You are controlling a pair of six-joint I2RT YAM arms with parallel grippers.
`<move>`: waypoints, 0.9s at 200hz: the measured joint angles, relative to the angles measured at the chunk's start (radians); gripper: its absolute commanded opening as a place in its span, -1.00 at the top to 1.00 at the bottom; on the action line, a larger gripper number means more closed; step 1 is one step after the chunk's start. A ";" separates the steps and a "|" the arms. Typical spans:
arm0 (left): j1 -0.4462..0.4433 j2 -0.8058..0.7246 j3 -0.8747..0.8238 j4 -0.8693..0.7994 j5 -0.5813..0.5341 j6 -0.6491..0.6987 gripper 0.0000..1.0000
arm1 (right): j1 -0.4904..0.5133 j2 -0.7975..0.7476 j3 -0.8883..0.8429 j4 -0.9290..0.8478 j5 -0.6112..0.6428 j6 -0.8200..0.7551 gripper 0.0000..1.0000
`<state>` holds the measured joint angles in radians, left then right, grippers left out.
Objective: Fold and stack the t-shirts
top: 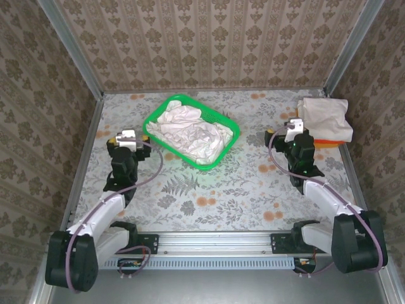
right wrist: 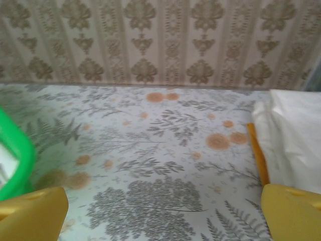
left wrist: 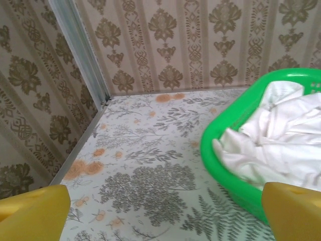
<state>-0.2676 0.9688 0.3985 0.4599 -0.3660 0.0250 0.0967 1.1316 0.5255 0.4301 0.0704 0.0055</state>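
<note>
Off-white t-shirts (top: 190, 134) heaped in green basket (left wrist: 241, 193) lie right of spread left claw (top: 126, 136); right claw (top: 292, 125) spread too.

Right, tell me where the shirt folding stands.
Done: a folded off-white t-shirt lies on an orange t-shirt in the far right corner. In hand: nothing; the jaws of both arms stand open and empty. Left: crumpled off-white t-shirts heaped in the green mesh basket, not yet taken out, folded or stacked.
</note>
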 measured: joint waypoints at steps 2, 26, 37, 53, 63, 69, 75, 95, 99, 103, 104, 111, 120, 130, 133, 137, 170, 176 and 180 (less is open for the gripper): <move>-0.013 0.000 0.008 -0.011 -0.006 -0.003 -0.99 | 0.005 0.001 0.011 -0.015 -0.008 -0.003 -1.00; -0.132 0.004 0.099 -0.100 -0.058 -0.021 -0.99 | 0.062 0.050 0.164 -0.157 -0.093 -0.035 -1.00; -0.187 0.012 0.137 -0.134 -0.072 -0.032 -1.00 | 0.105 0.111 0.257 -0.215 -0.129 -0.060 -1.00; -0.249 0.020 0.175 -0.179 -0.087 -0.051 -1.00 | 0.162 0.210 0.377 -0.277 -0.171 -0.086 -1.00; -0.279 0.019 0.185 -0.209 -0.092 -0.066 -1.00 | 0.192 0.292 0.456 -0.319 -0.195 -0.097 -1.00; -0.291 0.019 0.187 -0.229 -0.096 -0.076 -1.00 | 0.205 0.339 0.499 -0.343 -0.208 -0.100 -1.00; -0.300 0.018 0.187 -0.250 -0.100 -0.084 -1.00 | 0.215 0.385 0.542 -0.370 -0.216 -0.101 -1.00; -0.314 0.009 0.186 -0.319 -0.103 -0.115 -0.99 | 0.230 0.563 0.709 -0.476 -0.243 -0.103 -1.00; -0.315 0.005 0.185 -0.328 -0.103 -0.121 -1.00 | 0.230 0.591 0.736 -0.496 -0.246 -0.102 -1.00; -0.315 -0.001 0.185 -0.340 -0.104 -0.126 -1.00 | 0.230 0.626 0.769 -0.517 -0.250 -0.100 -1.00; -0.315 -0.003 0.185 -0.342 -0.104 -0.128 -1.00 | 0.230 0.632 0.774 -0.521 -0.252 -0.100 -1.00; -0.315 -0.012 0.184 -0.359 -0.106 -0.137 -0.99 | 0.229 0.684 0.826 -0.557 -0.258 -0.095 -1.00; -0.315 -0.026 0.182 -0.376 -0.110 -0.147 -1.00 | 0.229 0.742 0.882 -0.591 -0.263 -0.087 -0.98; -0.315 -0.042 0.180 -0.396 -0.115 -0.158 -1.00 | 0.229 0.799 0.934 -0.626 -0.270 -0.078 -0.93; -0.315 -0.045 0.180 -0.402 -0.115 -0.162 -1.00 | 0.229 0.816 0.951 -0.637 -0.272 -0.073 -0.92; -0.315 -0.052 0.179 -0.412 -0.118 -0.165 -1.00 | 0.229 0.834 0.968 -0.648 -0.278 -0.072 -0.90; -0.315 -0.100 0.162 -0.460 -0.137 -0.191 -1.00 | 0.229 0.969 1.102 -0.734 -0.304 -0.043 -0.55; -0.315 -0.108 0.157 -0.467 -0.141 -0.194 -1.00 | 0.230 0.986 1.120 -0.746 -0.309 -0.036 -0.45; -0.315 -0.114 0.154 -0.473 -0.145 -0.197 -1.00 | 0.231 0.995 1.128 -0.753 -0.310 -0.025 -0.38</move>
<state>-0.5823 0.8547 0.5522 -0.0135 -0.5114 -0.1719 0.3275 2.1265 1.6539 -0.3229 -0.2398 -0.0196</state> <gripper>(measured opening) 0.997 0.778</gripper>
